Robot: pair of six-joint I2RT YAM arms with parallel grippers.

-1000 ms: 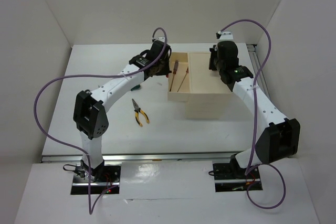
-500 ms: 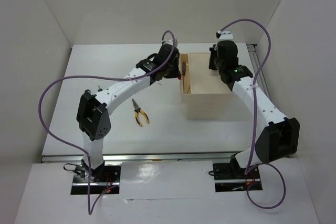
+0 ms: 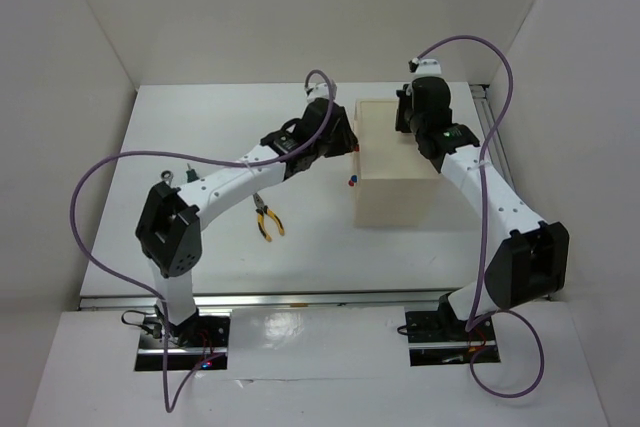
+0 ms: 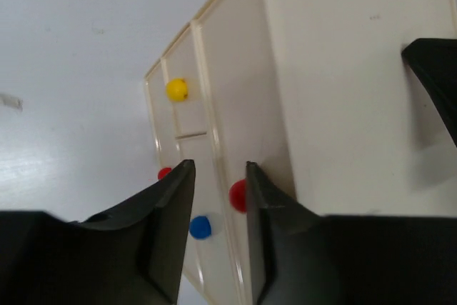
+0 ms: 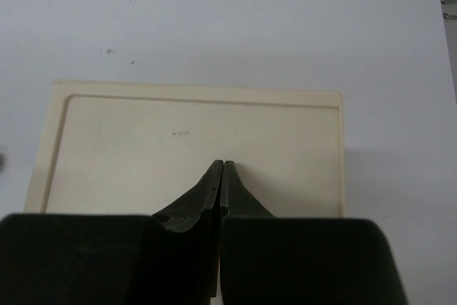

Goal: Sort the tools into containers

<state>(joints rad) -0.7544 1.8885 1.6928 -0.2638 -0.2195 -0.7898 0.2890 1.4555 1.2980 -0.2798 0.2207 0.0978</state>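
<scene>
Pliers (image 3: pixel 265 217), yellow-black handles, lie flat on the white tabletop (image 3: pixel 190 112), at about 8 o'clock from the beige box (image 3: pixel 400 177) and well apart from it, under the span of my left arm. From the top camera I can pick out part of a wrench too, near my left arm. The drawer fronts (image 4: pixel 228 105) sit flush with the box's 9 o'clock face, all pushed in. On the left wrist camera I see a yellow knob (image 4: pixel 176 89) at 11 o'clock from the fingertips, a small red knob (image 4: pixel 164 173) at 9 o'clock, a blue knob (image 4: pixel 200 227) showing through the gap at 6 o'clock, and a larger red knob (image 4: pixel 236 196) half hidden behind the right-hand finger. The left end effector (image 4: pixel 218 166) is right at that face, fingers spread a little, pinching nothing. I cannot tell whether a finger touches the larger red knob. The right end effector (image 5: pixel 223 166) is over the box's flat top, toward its 12 o'clock edge, fingers pressed together with nothing between them. I cannot tell whether its tips touch the lid.
</scene>
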